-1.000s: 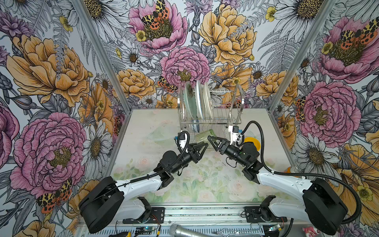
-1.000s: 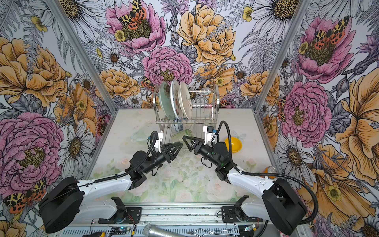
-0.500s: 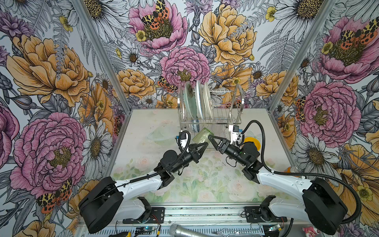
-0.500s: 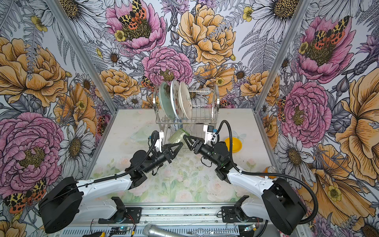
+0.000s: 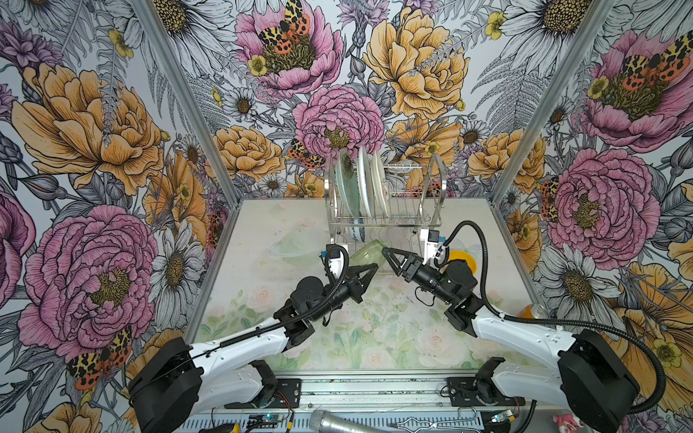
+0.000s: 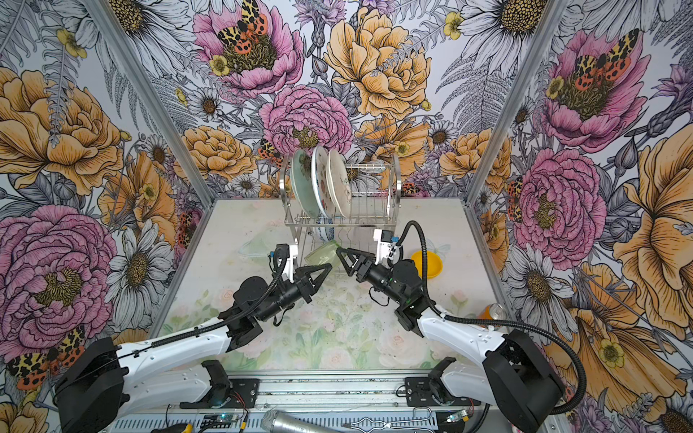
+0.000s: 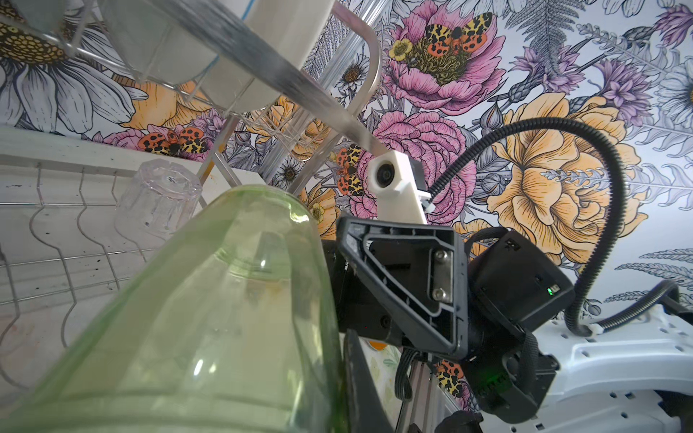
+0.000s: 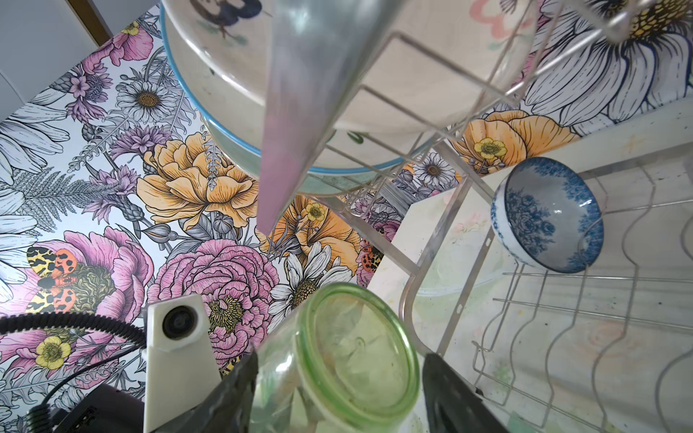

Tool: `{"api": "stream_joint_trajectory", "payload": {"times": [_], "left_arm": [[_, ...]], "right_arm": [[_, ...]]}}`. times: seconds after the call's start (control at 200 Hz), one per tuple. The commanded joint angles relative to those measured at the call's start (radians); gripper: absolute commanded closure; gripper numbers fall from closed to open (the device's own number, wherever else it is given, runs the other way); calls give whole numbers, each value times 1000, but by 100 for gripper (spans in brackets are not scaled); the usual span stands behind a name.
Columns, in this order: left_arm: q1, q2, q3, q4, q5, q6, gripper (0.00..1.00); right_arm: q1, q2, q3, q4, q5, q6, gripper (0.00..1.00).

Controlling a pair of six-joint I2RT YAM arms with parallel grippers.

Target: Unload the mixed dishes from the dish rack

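Observation:
The translucent green tumbler hangs tilted in front of the dish rack, between both grippers. My left gripper is shut on its rim wall; one finger presses the glass. My right gripper stands open around the tumbler's base, with a gap at one finger. Three plates stand in the upper tier. The blue-and-white bowl and a clear tumbler sit on the lower shelf.
The yellow bowl rests on the table right of the rack, behind my right wrist. A translucent dish lies left of the rack. An orange can stands at the right wall. Floral walls enclose three sides.
My left gripper has closed onto the green tumbler's rim. My right gripper stayed open around the tumbler's base. The tumbler rose slightly.

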Motion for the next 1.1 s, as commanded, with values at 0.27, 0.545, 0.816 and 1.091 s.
{"api": "stream_joint_trajectory", "payload": {"times": [0.27,0.545,0.816,1.091], "left_arm": [[-14,-196,48,-414,-231,89,100],[-14,-362,43,-661,-429,66,100],[6,-449,91,-925,-639,9,100],[226,-439,161,-1051,-571,4,100]], "right_arm": [[-37,-85,-32,-172,117,-178,25],[-41,-82,-16,-274,168,-307,24],[-48,-31,10,-298,148,-359,23],[-53,-16,30,-352,166,-448,22]]}}
